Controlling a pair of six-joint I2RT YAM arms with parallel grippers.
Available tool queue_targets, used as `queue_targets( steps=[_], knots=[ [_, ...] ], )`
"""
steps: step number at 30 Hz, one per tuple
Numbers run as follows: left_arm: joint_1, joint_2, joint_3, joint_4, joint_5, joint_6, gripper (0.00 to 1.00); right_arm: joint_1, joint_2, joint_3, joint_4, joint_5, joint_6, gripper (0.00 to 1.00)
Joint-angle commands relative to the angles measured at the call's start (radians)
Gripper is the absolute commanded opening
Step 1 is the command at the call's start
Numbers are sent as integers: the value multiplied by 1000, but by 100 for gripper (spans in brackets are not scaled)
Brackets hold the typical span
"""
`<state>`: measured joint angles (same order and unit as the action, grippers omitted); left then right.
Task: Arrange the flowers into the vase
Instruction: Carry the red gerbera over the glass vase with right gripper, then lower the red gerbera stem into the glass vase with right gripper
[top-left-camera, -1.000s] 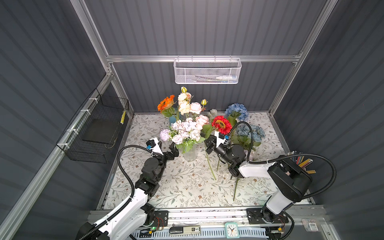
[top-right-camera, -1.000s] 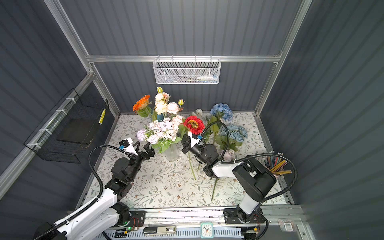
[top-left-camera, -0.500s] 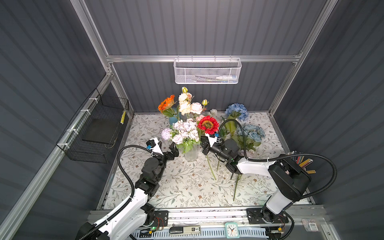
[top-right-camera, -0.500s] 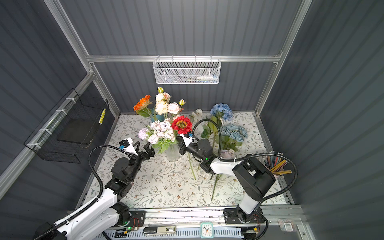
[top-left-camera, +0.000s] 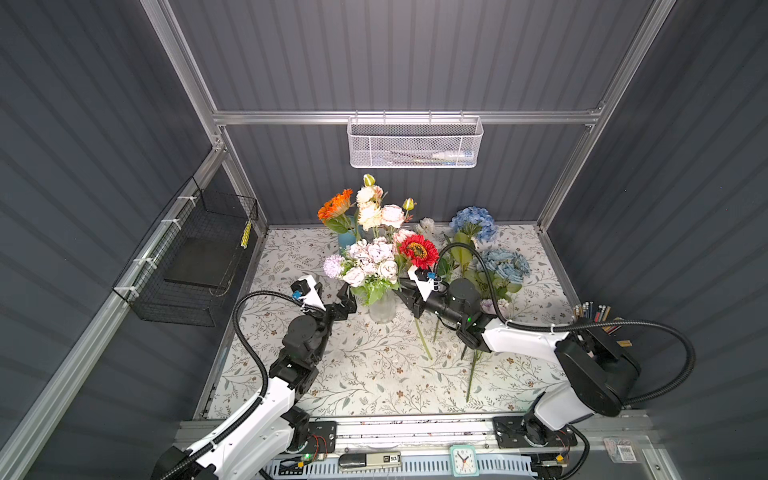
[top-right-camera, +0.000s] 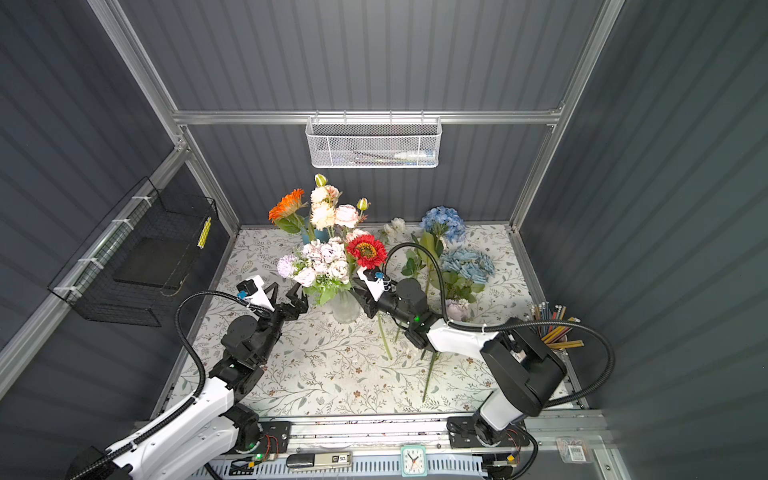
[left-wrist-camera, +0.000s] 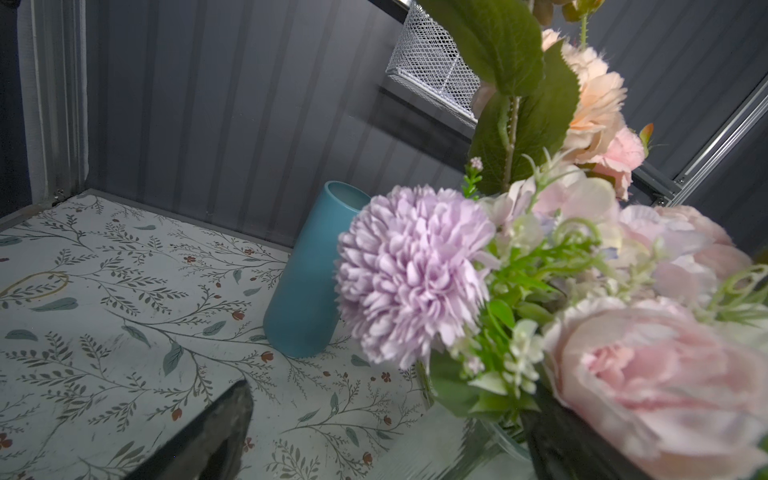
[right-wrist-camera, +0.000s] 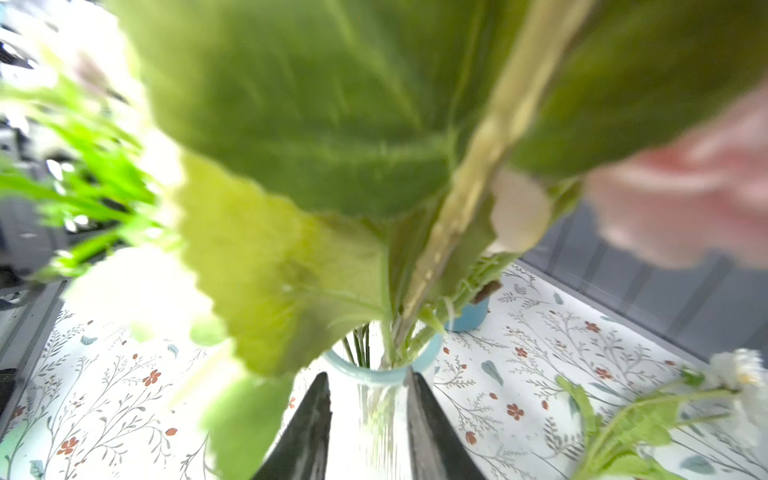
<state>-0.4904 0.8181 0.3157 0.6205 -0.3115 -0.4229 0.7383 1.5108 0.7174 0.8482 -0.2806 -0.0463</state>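
Note:
A clear glass vase stands mid-table holding a pink-and-white bunch, a lilac head and a red daisy. In the right wrist view the daisy's thick stem runs down into the vase mouth. My right gripper sits just right of the vase neck, jaws apart, nothing between them. My left gripper stands wide open just left of the vase. More flowers lie at the right: a blue hydrangea and dusty-blue roses.
A blue vase at the back is empty; the glass vase also holds an orange daisy and peach roses. Loose stems lie in front of the right arm. A pencil cup stands far right. Wire baskets hang on the back wall and left wall.
My right gripper lowered the red daisy into the glass vase, then opened its jaws; the stem now stands in the vase. The left arm has not moved.

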Motion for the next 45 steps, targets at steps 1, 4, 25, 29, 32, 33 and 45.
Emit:
queue_targets(
  steps=[1, 4, 25, 29, 32, 33, 45],
  knots=[
    [-1, -9, 22, -12, -14, 4, 100, -2, -83, -28, -71, 37, -36, 35],
    [-1, -13, 28, -25, -12, 1, 100, -7, -154, -42, -84, 46, -28, 36],
    [-1, -101, 23, -124, -36, 11, 100, -47, -19, 50, 300, -45, 150, 28],
    [-1, -103, 21, -128, -35, 10, 100, -49, -3, 64, 294, -40, 149, 8],
    [-1, -103, 22, -127, -34, 11, 100, -49, 5, 66, 293, -34, 145, 0],
    [-1, -103, 22, -126, -34, 10, 100, -48, 6, 65, 290, -34, 143, 0],
    [-2, -88, 29, -120, -25, 10, 100, -46, 97, 53, 156, -30, 70, 0]
  ],
)
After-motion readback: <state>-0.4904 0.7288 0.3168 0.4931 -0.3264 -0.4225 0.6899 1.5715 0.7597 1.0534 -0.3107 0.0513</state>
